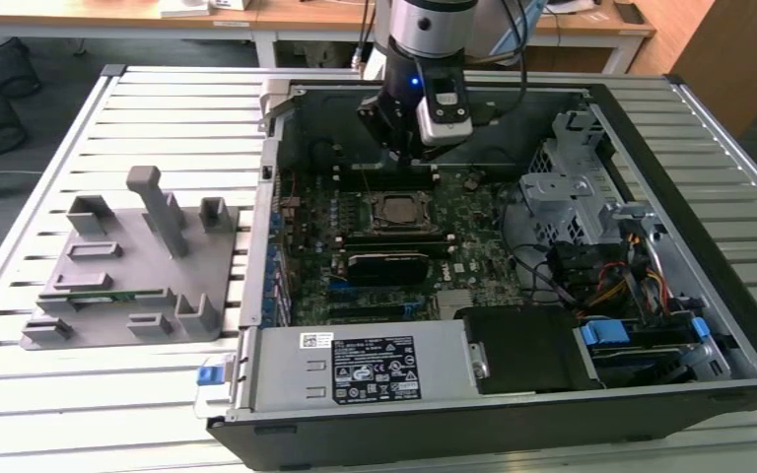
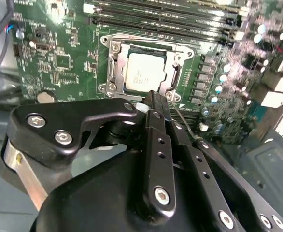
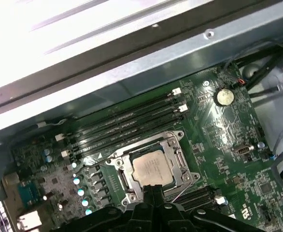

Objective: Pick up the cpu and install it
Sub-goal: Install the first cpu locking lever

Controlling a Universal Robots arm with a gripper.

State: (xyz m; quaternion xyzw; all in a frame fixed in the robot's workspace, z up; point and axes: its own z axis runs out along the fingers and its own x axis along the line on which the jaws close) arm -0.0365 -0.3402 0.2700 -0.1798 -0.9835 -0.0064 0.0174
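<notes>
cpu point(image 2: 145, 71) seemingly seated in socket point(image 2: 113, 72), gripper point(image 2: 153, 99) above

The cpu point(image 2: 145, 71) is lying flat in the square metal-framed socket point(image 2: 113, 67) on the green motherboard point(image 2: 59, 53), its pale silvery top plate facing up. In both wrist views it is showing as a small square chip point(image 3: 153, 168) with a thin darker rim, its edges running parallel to the socket frame around it (faint markings are sitting on the plate, too small to make out). It is sitting level rather than tilted, with the frame closing around all four sides. In the exterior view it is appearing as a small pale square point(image 1: 397, 210) near the middle of the board, inside the open computer case point(image 1: 694, 325).
</notes>
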